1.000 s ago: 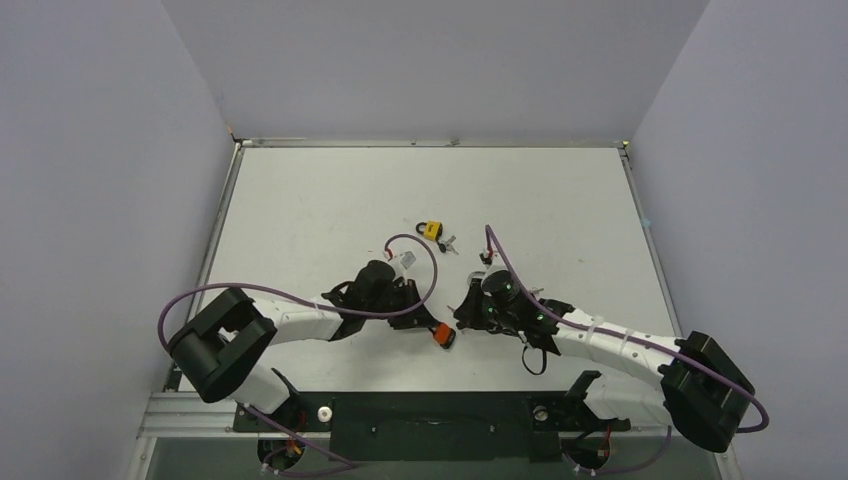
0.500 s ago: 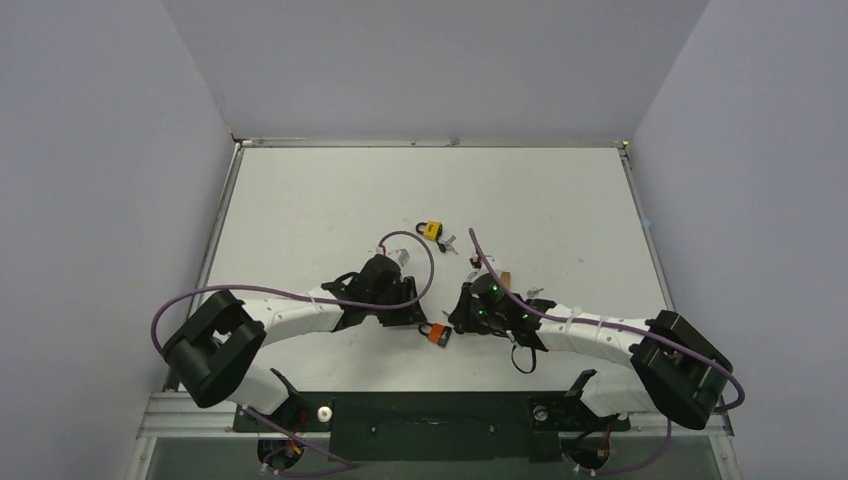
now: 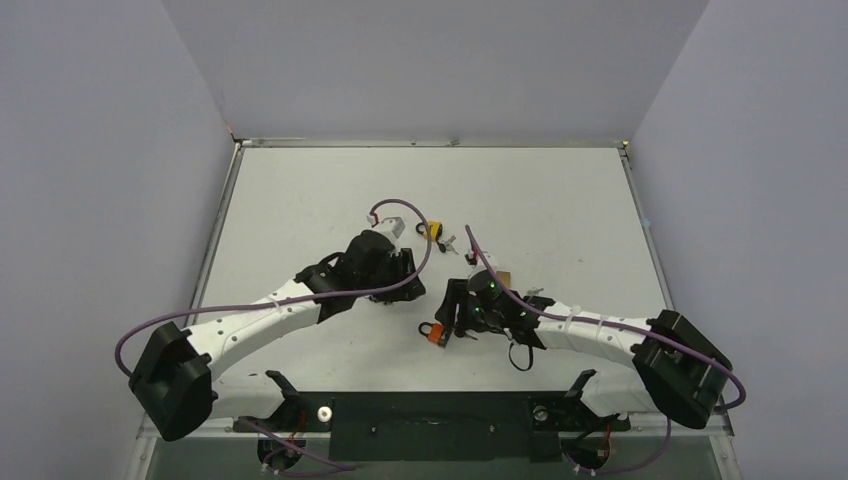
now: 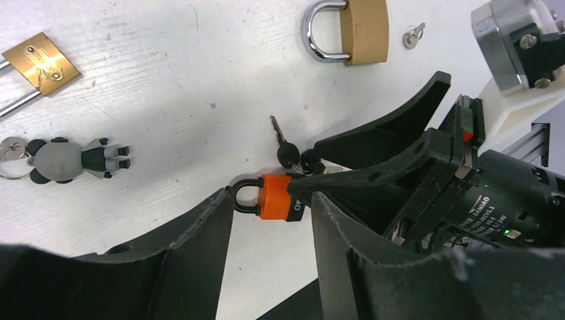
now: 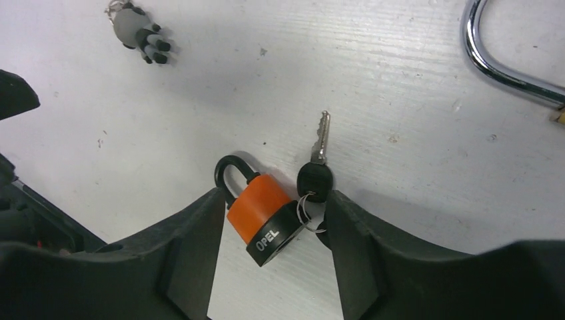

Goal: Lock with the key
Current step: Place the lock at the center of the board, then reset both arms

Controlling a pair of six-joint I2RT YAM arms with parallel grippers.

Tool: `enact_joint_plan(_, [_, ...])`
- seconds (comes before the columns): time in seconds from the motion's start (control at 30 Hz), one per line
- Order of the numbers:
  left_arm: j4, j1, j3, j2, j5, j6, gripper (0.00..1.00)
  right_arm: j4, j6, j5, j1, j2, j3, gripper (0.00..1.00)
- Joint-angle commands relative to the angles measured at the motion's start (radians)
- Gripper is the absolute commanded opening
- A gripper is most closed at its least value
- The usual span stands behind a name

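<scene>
Orange padlock [image 5: 263, 212] lies flat on the table [image 3: 300, 200] between the arms, its key [image 5: 318, 157] just beside it on a ring, probably so the key can be taken on its own. The right gripper [image 5: 272, 200] straddles both, wide open and gripping nothing, one finger apparently touching the key's head. The left gripper [image 4: 270, 200] hovers above, open and empty
</scene>
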Motion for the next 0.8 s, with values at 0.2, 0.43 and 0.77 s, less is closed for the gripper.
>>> enact_joint_plan(0.2, [-0.139, 0.004, 0.17, -0.144, -0.024, 0.092, 0.46, -0.137, -0.042, 0.085, 0.008, -0.225, 0.143, 0.62])
enact_joint_plan(0.43, [-0.244, 0.002, 0.314, -0.218, -0.099, 0.144, 0.53, -0.24, -0.072, 0.199, -0.001, -0.394, 0.249, 0.71])
enact_joint_plan(0.77, [-0.358, 0.001, 0.436, -0.273, -0.214, 0.179, 0.56, -0.313, -0.134, 0.362, -0.004, -0.515, 0.408, 0.78])
